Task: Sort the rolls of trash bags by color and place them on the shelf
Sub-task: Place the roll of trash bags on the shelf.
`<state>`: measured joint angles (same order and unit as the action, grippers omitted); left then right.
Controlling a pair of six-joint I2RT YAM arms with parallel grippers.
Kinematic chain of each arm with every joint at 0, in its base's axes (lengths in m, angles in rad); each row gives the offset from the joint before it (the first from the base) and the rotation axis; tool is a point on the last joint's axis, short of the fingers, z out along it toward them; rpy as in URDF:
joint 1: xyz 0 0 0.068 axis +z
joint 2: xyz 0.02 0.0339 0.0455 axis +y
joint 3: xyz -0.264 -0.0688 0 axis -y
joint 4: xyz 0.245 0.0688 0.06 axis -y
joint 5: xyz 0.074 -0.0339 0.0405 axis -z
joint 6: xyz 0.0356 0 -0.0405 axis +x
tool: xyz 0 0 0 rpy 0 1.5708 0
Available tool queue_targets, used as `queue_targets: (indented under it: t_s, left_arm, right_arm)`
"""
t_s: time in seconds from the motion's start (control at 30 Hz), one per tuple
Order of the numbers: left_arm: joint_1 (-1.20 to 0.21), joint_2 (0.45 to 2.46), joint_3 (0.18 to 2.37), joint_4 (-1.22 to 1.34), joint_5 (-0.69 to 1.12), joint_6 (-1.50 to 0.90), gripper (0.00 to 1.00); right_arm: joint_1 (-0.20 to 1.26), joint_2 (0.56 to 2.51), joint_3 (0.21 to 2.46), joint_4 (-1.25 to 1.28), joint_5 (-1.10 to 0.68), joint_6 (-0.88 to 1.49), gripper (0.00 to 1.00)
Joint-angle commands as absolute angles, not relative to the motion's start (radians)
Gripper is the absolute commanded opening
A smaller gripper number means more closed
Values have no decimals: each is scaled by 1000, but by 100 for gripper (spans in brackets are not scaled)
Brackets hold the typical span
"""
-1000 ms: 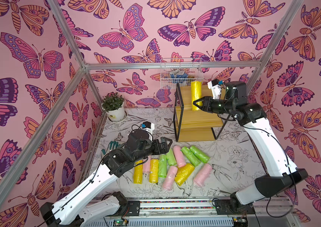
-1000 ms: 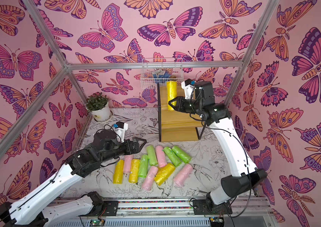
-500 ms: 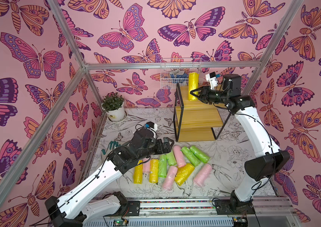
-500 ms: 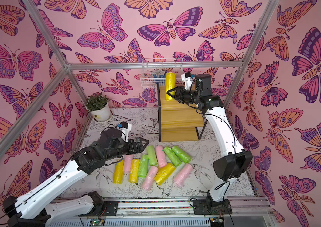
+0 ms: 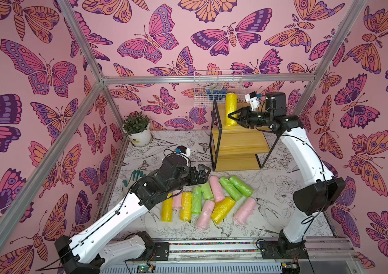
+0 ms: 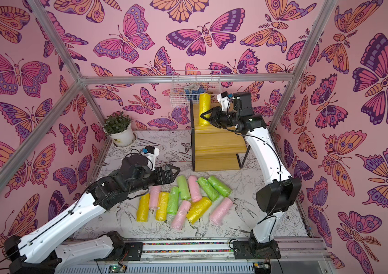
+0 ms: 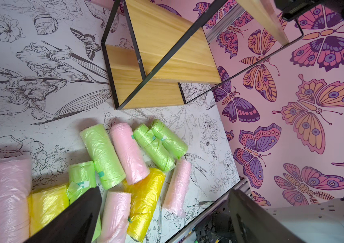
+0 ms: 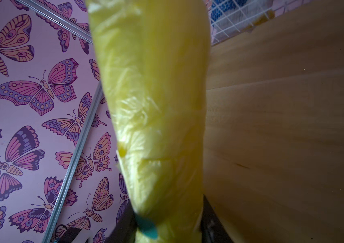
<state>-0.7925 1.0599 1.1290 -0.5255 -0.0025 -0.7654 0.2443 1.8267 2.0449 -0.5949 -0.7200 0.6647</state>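
My right gripper (image 5: pixel 232 118) (image 6: pixel 206 116) is shut on a yellow roll (image 5: pixel 231 108) (image 6: pixel 204 108) (image 8: pixel 152 101), held upright at the left end of the shelf's (image 5: pixel 238 142) (image 6: pixel 219 144) (image 8: pixel 282 126) top board. I cannot tell whether the roll's lower end rests on the board. Several green (image 5: pixel 240 186), pink (image 5: pixel 216 188) and yellow (image 5: pixel 222 210) rolls lie in a loose pile on the floor in front of the shelf. My left gripper (image 5: pixel 206 174) (image 6: pixel 175 174) (image 7: pixel 164 210) hangs open well above the pile's rear left side, with nothing between its fingers (image 7: pixel 78 216).
A white wire basket (image 5: pixel 219 90) hangs on the back wall right behind the shelf top. A potted plant (image 5: pixel 138 132) stands in the back left corner. A grey-and-green glove (image 5: pixel 133 176) lies under my left arm. Aluminium frame posts (image 5: pixel 306 95) edge the cell.
The right arm rose with the yellow roll, then came down a little and left over the shelf top, its elbow folding back. The left gripper edged slightly towards the shelf, still open.
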Motion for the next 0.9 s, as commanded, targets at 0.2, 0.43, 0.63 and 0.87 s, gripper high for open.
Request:
queue_targets:
  t_s: [0.2, 0.43, 0.63, 0.87]
  left_arm:
    - [-801, 1014, 1111, -538, -46, -754, 100]
    - [-819, 971, 1063, -538, -75, -772, 100]
    - [-824, 992, 1078, -552, -74, -746, 100]
    - [-831, 1012, 1080, -555, -71, -729, 100]
  right_arm:
    - [246, 1837, 2141, -671, -660, 585, 72]
    - [242, 1811, 2210, -758, -547, 540, 80]
    - [230, 1745, 2258, -842, -439, 542, 76]
    - [227, 1498, 2079, -873, -339, 502, 74]
